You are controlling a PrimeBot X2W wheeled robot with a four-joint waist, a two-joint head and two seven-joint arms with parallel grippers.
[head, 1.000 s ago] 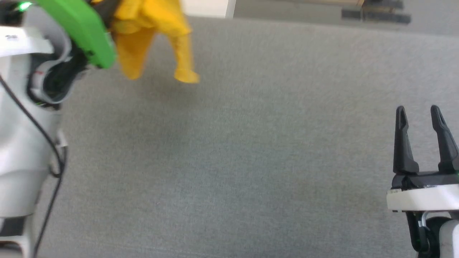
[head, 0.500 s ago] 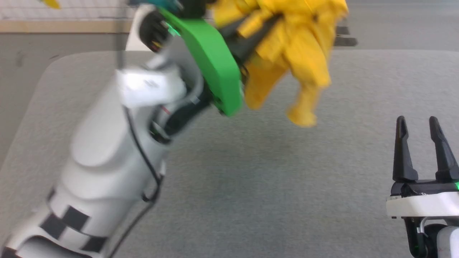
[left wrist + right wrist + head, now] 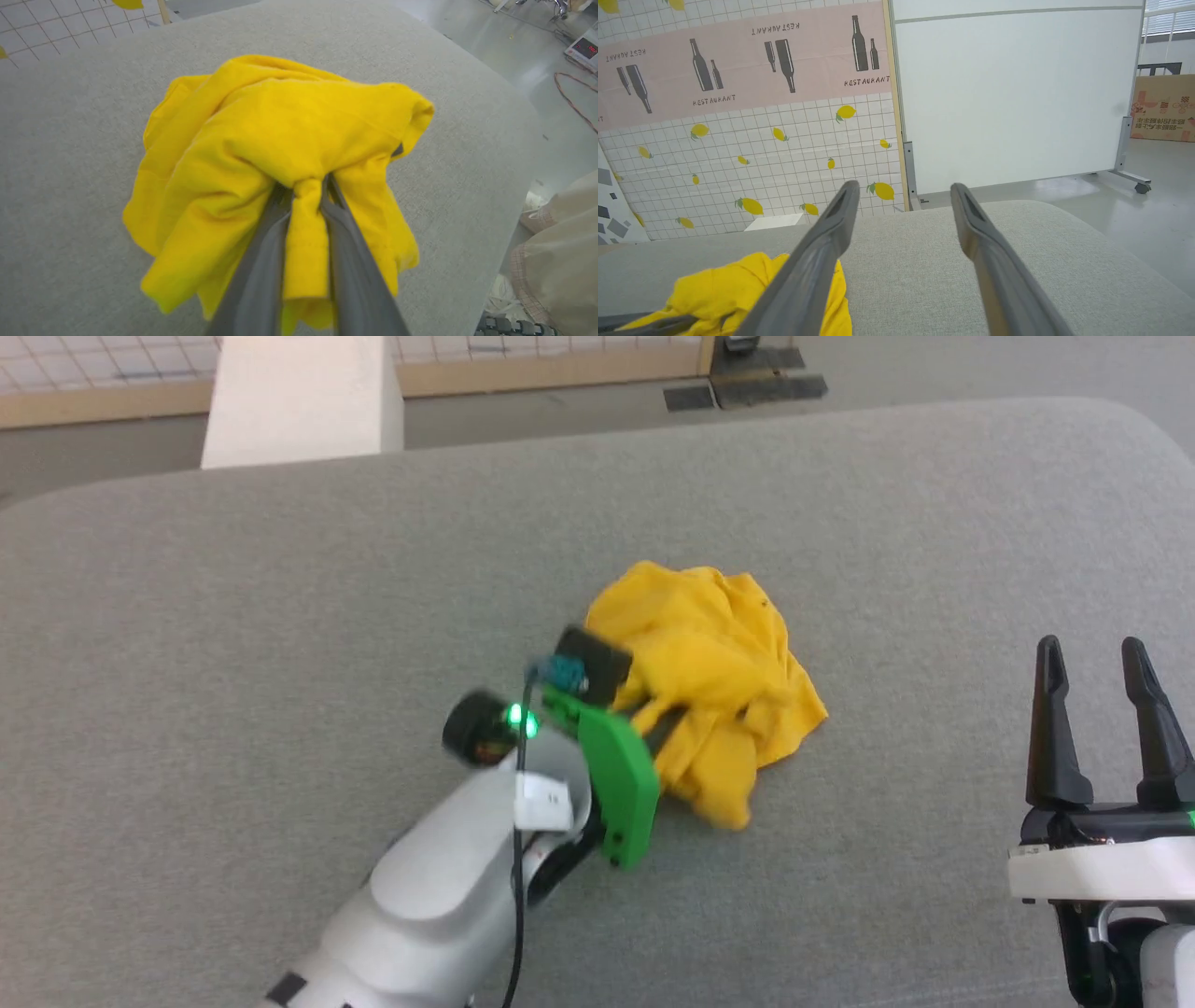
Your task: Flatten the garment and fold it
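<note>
Status at this point, as I read it from the operator station:

1. The garment (image 3: 711, 677) lies as a crumpled yellow heap near the middle of the grey padded surface (image 3: 280, 616), well clear of every edge. No sleeve, collar or printed front can be made out, and no part of it is spread flat.
2. The left gripper (image 3: 306, 184) reaches in from the near-left side. Its fingers are almost closed and pinch a narrow pleat of cloth between them. The pleat may be a hem or sleeve edge, but the bunching hides too much for me to say which.
3. The right gripper (image 3: 1092, 649) stands at the near right, well apart from the heap, with its fingers spread wide and nothing between them.

Progress assessment: I judge the task to be at its very start. The shirt is on the work surface, and that is all that is done.

Left to do:
- find two corners or shoulders;
- draw the cloth out flat;
- smooth it;
- make every fold.
</note>
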